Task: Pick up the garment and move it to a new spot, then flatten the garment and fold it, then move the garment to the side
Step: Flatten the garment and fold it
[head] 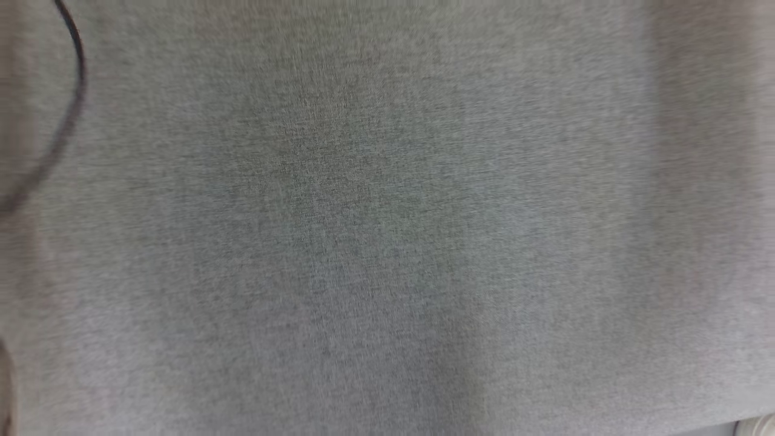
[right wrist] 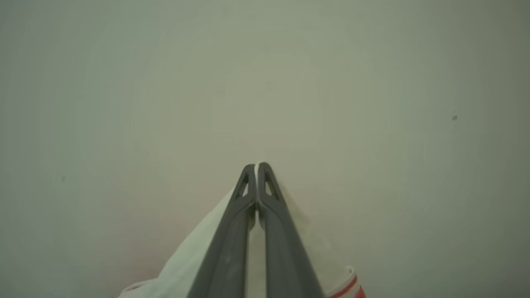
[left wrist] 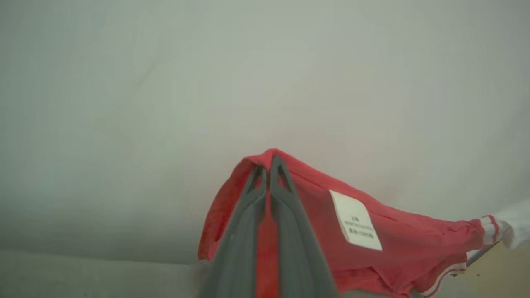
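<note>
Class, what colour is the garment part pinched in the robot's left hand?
Red; the garment shows best in the left wrist view.

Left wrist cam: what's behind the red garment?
A plain pale surface lies behind the garment, which the left tool pinches. Whatever is directly behind the red cloth is covered.

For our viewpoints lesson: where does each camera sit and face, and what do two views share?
Head view: on the head, facing down on the grey cloth-like table top.
Left wrist view: along the left gripper, shut on the red-and-white cloth garment's red part.
Right wrist view: along the right gripper, shut on its white part.
Shared: both wrist views show the garment's red-striped white trim.
</note>
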